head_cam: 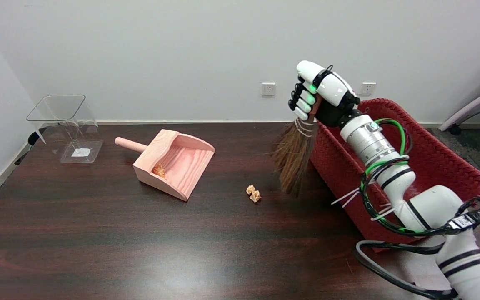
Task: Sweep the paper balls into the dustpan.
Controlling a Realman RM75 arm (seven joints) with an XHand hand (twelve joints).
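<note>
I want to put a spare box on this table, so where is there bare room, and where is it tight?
The widest bare stretch is the table's near strip, in front of the dustpan and the loose paper ball. Another lies between the clear container and the near left edge. It is crowded on the right, where the broom in the right hand hangs beside the red basket.

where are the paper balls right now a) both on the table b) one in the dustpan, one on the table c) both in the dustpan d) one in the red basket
b: one paper ball lies inside the pink dustpan, the other paper ball sits on the table between the dustpan and the broom.
</note>
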